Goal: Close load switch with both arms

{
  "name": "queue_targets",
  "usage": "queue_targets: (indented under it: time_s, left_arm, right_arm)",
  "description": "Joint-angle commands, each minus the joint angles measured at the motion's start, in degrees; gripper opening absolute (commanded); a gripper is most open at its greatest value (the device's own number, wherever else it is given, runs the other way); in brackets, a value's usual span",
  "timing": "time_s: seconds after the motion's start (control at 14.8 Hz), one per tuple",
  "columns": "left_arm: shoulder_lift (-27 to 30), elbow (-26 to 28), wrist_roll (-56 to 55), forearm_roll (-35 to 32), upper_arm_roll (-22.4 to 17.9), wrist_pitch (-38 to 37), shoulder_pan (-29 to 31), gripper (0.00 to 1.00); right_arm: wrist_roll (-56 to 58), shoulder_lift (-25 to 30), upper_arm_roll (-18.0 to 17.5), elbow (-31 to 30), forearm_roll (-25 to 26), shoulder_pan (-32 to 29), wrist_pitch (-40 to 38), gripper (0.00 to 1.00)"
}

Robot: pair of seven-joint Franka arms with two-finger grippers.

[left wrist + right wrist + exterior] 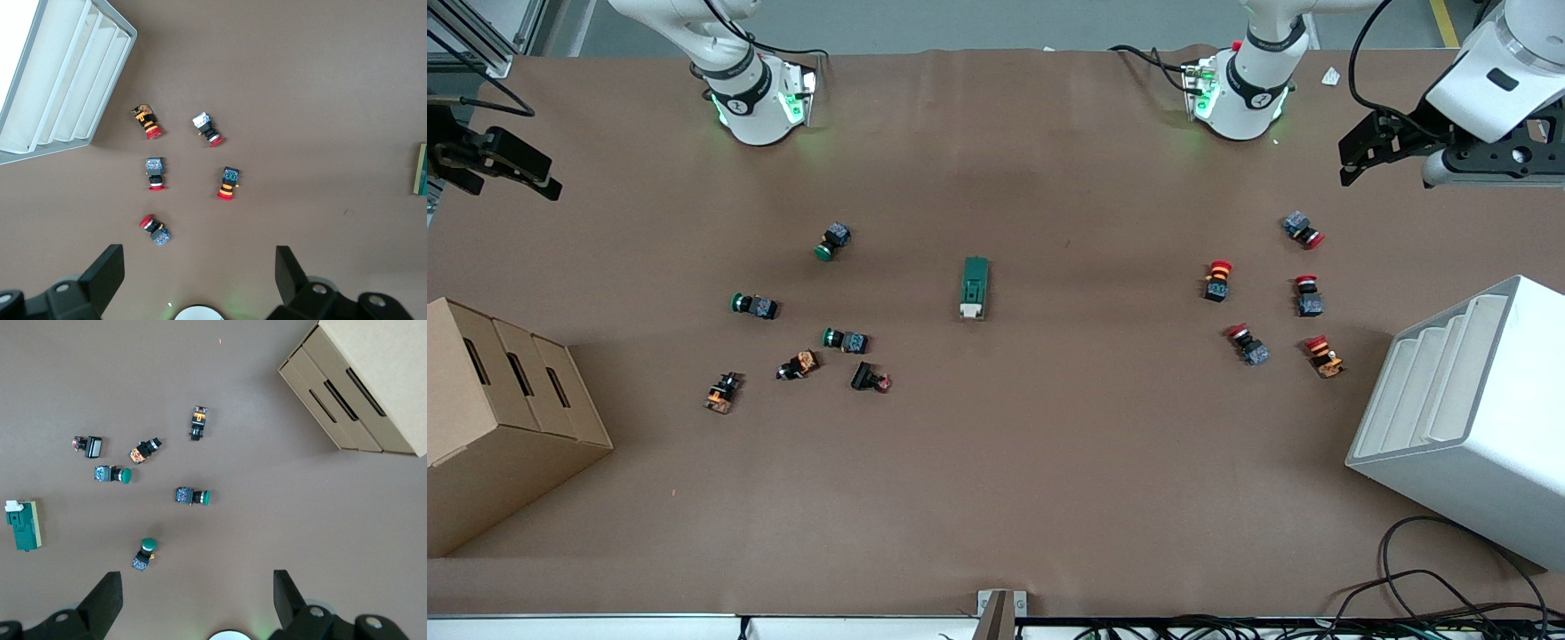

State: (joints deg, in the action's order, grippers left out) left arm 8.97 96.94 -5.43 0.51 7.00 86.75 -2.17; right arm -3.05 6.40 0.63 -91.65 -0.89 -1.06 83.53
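The load switch [975, 287] is a dark green block with a white toggle piece at the end nearer the front camera. It lies alone in the middle of the table, and also shows as the load switch [23, 523] and as a sliver of the load switch [421, 169]. My left gripper [1348, 164] hangs open and empty over the left arm's end of the table, above the red pushbuttons [155, 175]. My right gripper [547, 178] hangs open and empty over the right arm's end, with the green pushbuttons [193, 497] below it. Both grippers are well apart from the switch.
Several green and orange pushbuttons [845, 340] lie scattered toward the right arm's end, and several red ones [1307, 295] toward the left arm's end. A cardboard box [507, 418] stands at the right arm's end. A white stepped bin [1467, 418] stands at the left arm's end.
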Motion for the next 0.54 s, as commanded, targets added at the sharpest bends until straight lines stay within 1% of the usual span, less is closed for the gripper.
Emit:
queue_targets:
  time_s: [0.0,0.2,0.47]
  left_arm:
    - [1.40,1.32,2.18,0.02,-0.05,0.35,0.77,1.00]
    - [0.79,0.88,3.67,0.11,-0.32,-0.62,0.77,1.00]
    - [-1.05,-1.93,3.32,0.02,-0.23,-0.71,0.59,1.00]
  right_arm:
    - [2.95,1.43,-0.71,-1.61,0.89,-0.96,1.02,1.00]
    - [4.36,1.16,-0.63,-0.64,1.06,-1.05,0.58,1.00]
    - [4.46,0.90,-0.45,-0.03,1.33,-1.14,0.40,1.00]
